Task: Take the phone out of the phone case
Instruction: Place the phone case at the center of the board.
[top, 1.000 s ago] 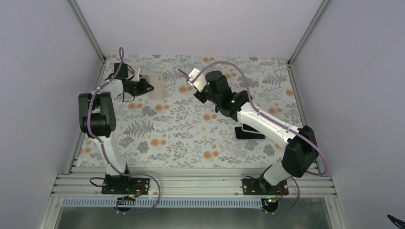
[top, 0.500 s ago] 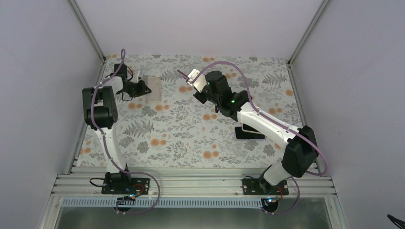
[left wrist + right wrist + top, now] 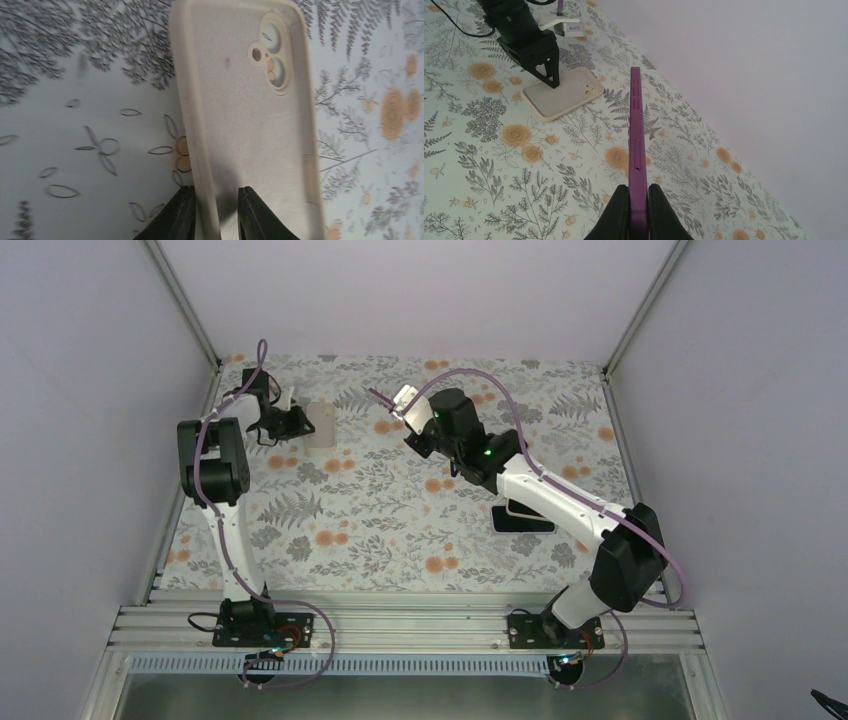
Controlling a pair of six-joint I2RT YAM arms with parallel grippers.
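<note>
The floral bench [image 3: 400,530] spreads under both claws. The right arm [image 3: 560,505] reaches out over its middle and the left arm [image 3: 212,465] stretches toward the far left corner. Behind the right claw [image 3: 638,190], back along its arm, a dark flat object [image 3: 522,518] lies on the bench (too small to identify). The beige phone case [image 3: 250,100] lies flat and empty on the bench with its open side up. It lies just to the right of the left claw [image 3: 215,192], and it sits to the left of the right claw, about level with it and well apart from it. The left claw's fingers [image 3: 182,215] straddle the case's long rim near its middle, one outside the wall and one inside. They stand a little apart, with a sliver of shadow between the inner finger and the wall, so the rim looks loosely bracketed, not pinched. The purple phone [image 3: 636,130] is out of the case and stands on edge in the right claw. That claw is clamped on its lower end and holds it clear above the bench, its side buttons facing the wrist camera. The camera cutout [image 3: 275,60] is at the case's far end.
</note>
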